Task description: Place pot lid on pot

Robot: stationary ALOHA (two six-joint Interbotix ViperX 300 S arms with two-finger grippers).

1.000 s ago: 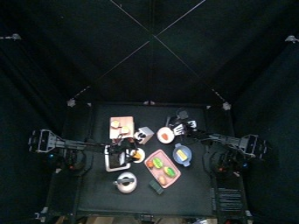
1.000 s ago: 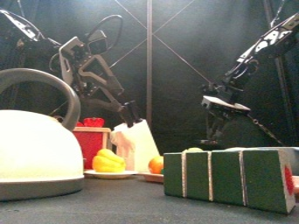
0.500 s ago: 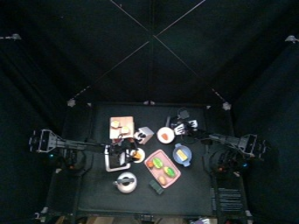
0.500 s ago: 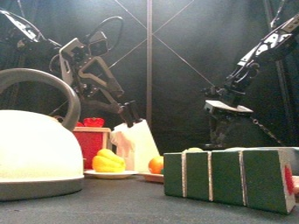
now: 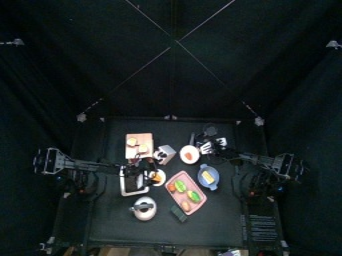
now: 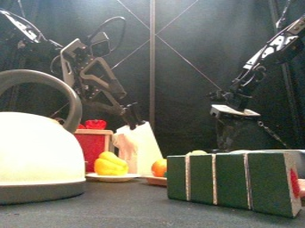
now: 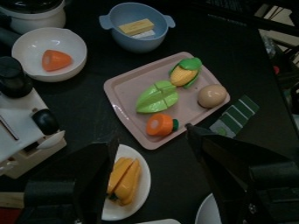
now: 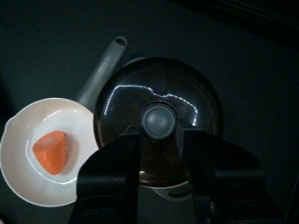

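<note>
I saw my right gripper (image 8: 163, 162) with jaws apart around the knob of the pot lid (image 8: 156, 109), which lay flat, knob up, on the pot (image 8: 117, 54) beside the white bowl (image 8: 47, 144).

Right hand (image 8: 163, 162) is part shut; left hand (image 7: 158, 166) open.
</note>
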